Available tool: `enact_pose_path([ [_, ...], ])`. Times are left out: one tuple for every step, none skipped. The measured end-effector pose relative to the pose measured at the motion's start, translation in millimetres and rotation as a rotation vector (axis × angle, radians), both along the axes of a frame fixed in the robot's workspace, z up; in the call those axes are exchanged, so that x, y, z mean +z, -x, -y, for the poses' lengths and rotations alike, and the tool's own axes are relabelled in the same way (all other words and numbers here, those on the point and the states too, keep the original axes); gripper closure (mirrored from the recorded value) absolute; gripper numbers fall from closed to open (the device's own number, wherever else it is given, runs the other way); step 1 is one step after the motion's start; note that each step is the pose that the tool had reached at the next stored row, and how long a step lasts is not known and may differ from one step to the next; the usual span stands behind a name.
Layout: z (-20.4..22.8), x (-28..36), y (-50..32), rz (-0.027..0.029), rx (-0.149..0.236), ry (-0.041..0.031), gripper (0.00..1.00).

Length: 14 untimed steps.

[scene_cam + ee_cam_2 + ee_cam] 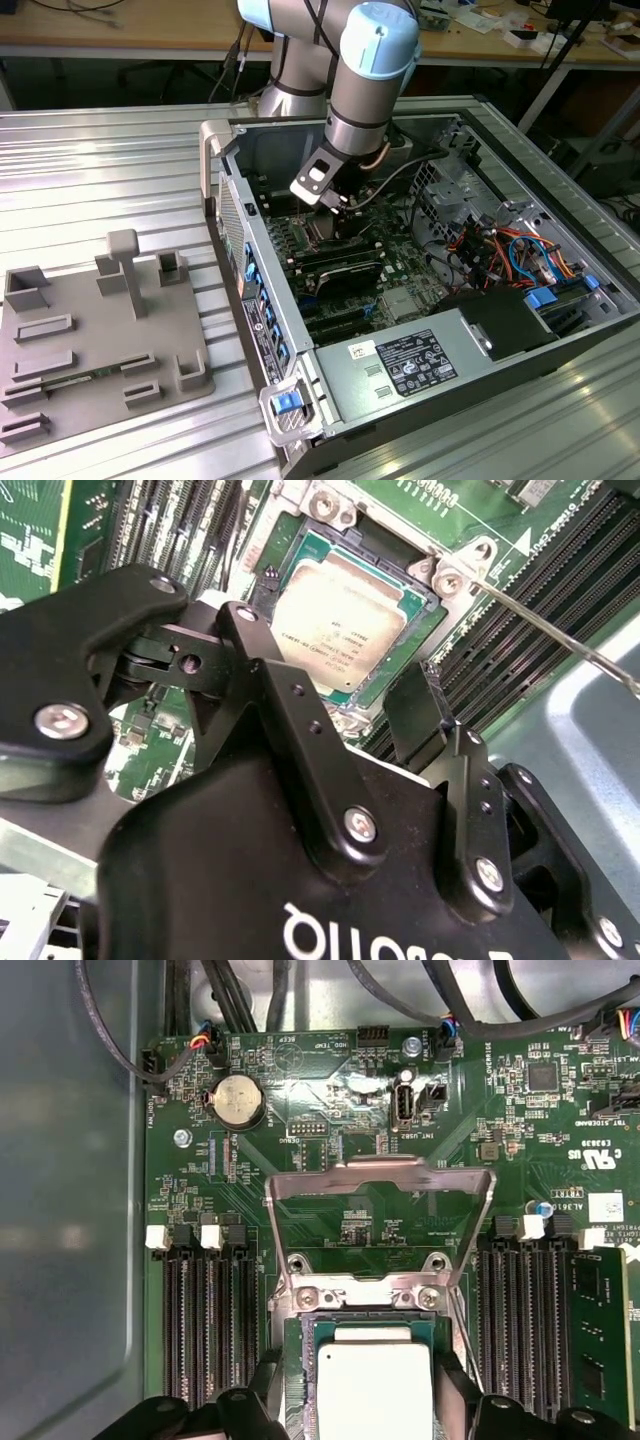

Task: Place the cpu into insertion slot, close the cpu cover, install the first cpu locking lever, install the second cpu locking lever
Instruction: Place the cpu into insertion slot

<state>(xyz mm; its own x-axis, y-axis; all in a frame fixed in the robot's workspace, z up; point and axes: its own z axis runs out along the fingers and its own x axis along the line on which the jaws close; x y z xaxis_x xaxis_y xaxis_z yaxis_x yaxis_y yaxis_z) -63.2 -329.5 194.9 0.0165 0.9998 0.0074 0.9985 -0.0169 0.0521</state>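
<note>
The cpu [340, 620], a silver-topped square on green backing, lies flat inside the insertion slot [395, 540]; its upper part shows in the first wrist view [375, 1385]. My gripper [330, 645] hangs just over it and is open. One black finger [250, 630] stands beside one edge with a gap showing, and the other finger [420, 695] covers the opposite corner. The cpu cover [380, 1167], a shiny metal frame, is tipped up and back off the socket. A thin locking lever [560, 640] sticks out free beside the socket. In the exterior view the gripper [335, 205] is down inside the case.
Long black memory slots [205, 1330] flank the socket on both sides. A coin battery [237, 1098] and cables [230, 990] lie beyond the cover. The case wall [250, 260], a power supply [420, 365] and coloured wiring [500, 250] surround the board. A grey fixture plate [90, 340] lies at the exterior view's left.
</note>
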Motion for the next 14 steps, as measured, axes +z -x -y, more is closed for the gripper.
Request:
enact_pose_path([
  [0.0, -0.2, 0.0, -0.0001, 0.0, -0.0003, 0.31],
  [0.0, -0.4, 0.0, -0.0001, 0.0, -0.0007, 0.31],
  [-0.1, -0.6, 0.0, -0.0001, 0.0, -0.001, 0.31],
  [-0.1, -0.8, 0.0, 0.0, 0.0, -0.0014, 0.31],
  [-0.1, -0.9, 0.0, 0.0, 0.0, -0.0014, 0.31],
  [-0.1, -1.0, 0.0, -0.0001, 0.0, -0.0014, 0.31],
  [-0.1, -1.0, 0.0, -0.0001, 0.0, -0.0014, 0.31],
  [-0.1, -1.0, 0.0, 0.0, 0.0, -0.0015, 0.31],
  [-0.1, -1.1, 0.0, 0.0001, 0.0, -0.0015, 0.31],
  [-0.1, -1.1, 0.0, 0.0001, 0.0, -0.0015, 0.31],
  [-0.1, -1.1, 0.0, 0.0001, 0.0, -0.0015, 0.31],
  [-0.3, -1.4, -0.1, 0.0005, 0.0, -0.0028, 0.31],
  [-0.2, -1.4, -0.1, 0.0005, 0.0, -0.0017, 0.31],
  [-0.2, -1.3, -0.1, 0.0005, 0.0, -0.0018, 0.31],
])
